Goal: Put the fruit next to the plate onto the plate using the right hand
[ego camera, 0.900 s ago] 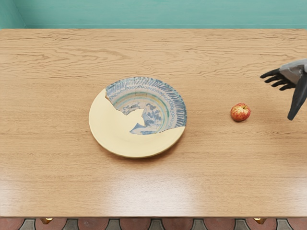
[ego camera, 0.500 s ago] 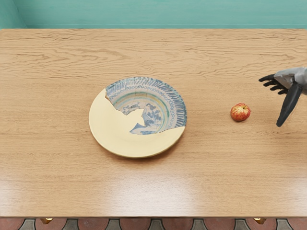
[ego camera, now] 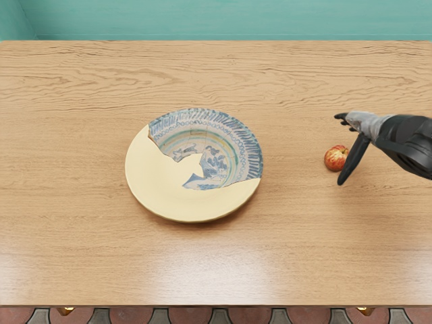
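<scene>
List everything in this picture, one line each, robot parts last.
table: one, light wood with visible grain, fills most of the view
plate: one, cream with a blue patterned section, near the table's middle, nothing on it
apple: one, red and yellow, on the table to the right of the plate, apart from it
wall: one, teal, along the top edge behind the table
floor: tiled, reddish and grey, a strip below the table's near edge
right hand: one, grey palm with dark fingers, arm coming in from the right edge, open, just right of and above the apple, holding nothing
left hand: not in view
</scene>
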You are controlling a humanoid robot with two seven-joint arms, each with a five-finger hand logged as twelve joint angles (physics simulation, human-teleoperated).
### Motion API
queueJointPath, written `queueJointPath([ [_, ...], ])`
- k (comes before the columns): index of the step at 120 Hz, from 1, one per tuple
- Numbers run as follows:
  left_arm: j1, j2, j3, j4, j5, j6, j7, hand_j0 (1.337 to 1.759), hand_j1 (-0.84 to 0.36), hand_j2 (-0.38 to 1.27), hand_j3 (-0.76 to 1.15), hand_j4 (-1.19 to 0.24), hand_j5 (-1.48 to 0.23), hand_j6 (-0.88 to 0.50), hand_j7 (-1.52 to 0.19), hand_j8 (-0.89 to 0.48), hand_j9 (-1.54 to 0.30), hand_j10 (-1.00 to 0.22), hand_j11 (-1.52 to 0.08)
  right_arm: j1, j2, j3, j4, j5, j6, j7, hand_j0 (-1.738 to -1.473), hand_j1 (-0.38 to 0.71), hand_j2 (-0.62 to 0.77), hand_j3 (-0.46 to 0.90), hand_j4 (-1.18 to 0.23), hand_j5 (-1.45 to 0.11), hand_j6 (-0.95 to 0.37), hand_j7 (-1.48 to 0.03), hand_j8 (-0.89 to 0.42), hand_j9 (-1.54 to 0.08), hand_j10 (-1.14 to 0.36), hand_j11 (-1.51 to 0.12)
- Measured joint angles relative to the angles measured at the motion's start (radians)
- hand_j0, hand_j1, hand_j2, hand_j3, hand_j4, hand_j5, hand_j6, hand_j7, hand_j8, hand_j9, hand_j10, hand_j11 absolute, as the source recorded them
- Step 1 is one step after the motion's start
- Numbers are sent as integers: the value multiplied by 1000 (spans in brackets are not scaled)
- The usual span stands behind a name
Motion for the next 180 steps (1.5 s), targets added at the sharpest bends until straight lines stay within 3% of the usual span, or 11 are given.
queueJointPath([
  [32,1,0,0,0,0,0,0,1658,341,2,0,-7,-9,-7,-9,-7,-9,-7,-9,-18,39,-26,-19,-36,-105,0,-1658,-334,-2,0,-16,-18,-17,-17,-16,-17,-15,-17],
  [68,1,0,0,0,0,0,0,1658,341,2,0,-7,-9,-7,-9,-7,-9,-7,-9,-15,83,-63,-63,-44,-59,0,-1658,-93,-41,0,-216,-278,-218,-278,-217,-278,-216,-278],
  [109,0,0,0,0,0,0,0,1658,341,2,0,-7,-9,-7,-9,-7,-9,-7,-9,-19,109,-85,-110,-44,-60,0,-1658,61,-67,0,-345,-447,-346,-446,-346,-446,-345,-446],
  [156,1,0,0,0,0,0,0,1658,341,2,0,-7,-9,-7,-9,-7,-9,-7,-9,-46,149,-88,-115,-65,-161,0,-1658,124,-77,0,-398,-514,-398,-514,-396,-515,-397,-515],
  [180,1,0,0,0,0,0,0,1658,341,2,0,-7,-9,-7,-9,-7,-9,-7,-9,-52,164,-100,-116,-82,-164,-1,-1658,193,-75,0,-513,-549,-475,-601,-335,-595,-419,-603],
])
